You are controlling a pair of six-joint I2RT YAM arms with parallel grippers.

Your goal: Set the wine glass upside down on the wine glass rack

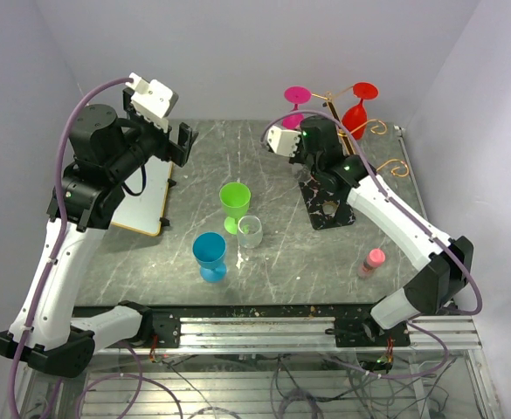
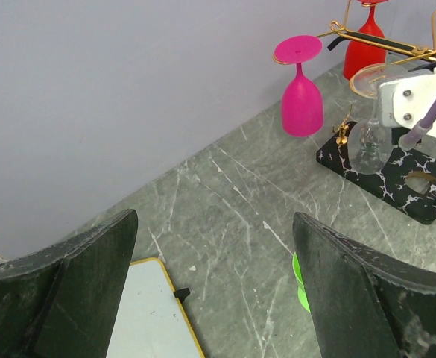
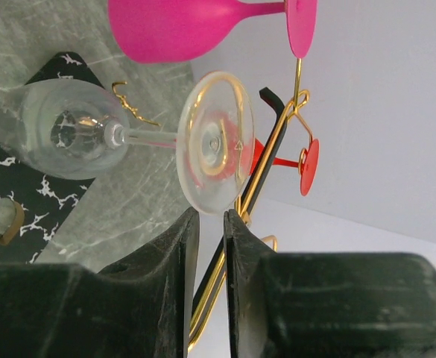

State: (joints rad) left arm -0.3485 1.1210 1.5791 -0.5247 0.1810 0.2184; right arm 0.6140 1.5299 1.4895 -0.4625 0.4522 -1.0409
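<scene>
Wine glass (image 3: 61, 138), clear, hangs bowl-down on the wine glass rack (image 2: 396, 183) at 1 o'clock of the table, its foot caught in a gold wire loop. Nearest, mid-table: blue cup (image 1: 210, 253), untouched. At 10 o'clock: left gripper (image 2: 216, 218), jaws wide, holding nothing. At the rack: right gripper (image 3: 212, 220), fingers narrowly parted at the foot's rim, so the grip looks released. Farthest: pink glass (image 3: 180, 26), hanging likewise. Judgement: placing is all but done. What is left is to draw clear without snagging the foot.

Left tool (image 2: 216, 224) gapes wide, right tool (image 3: 210, 216) stands barely parted.
</scene>
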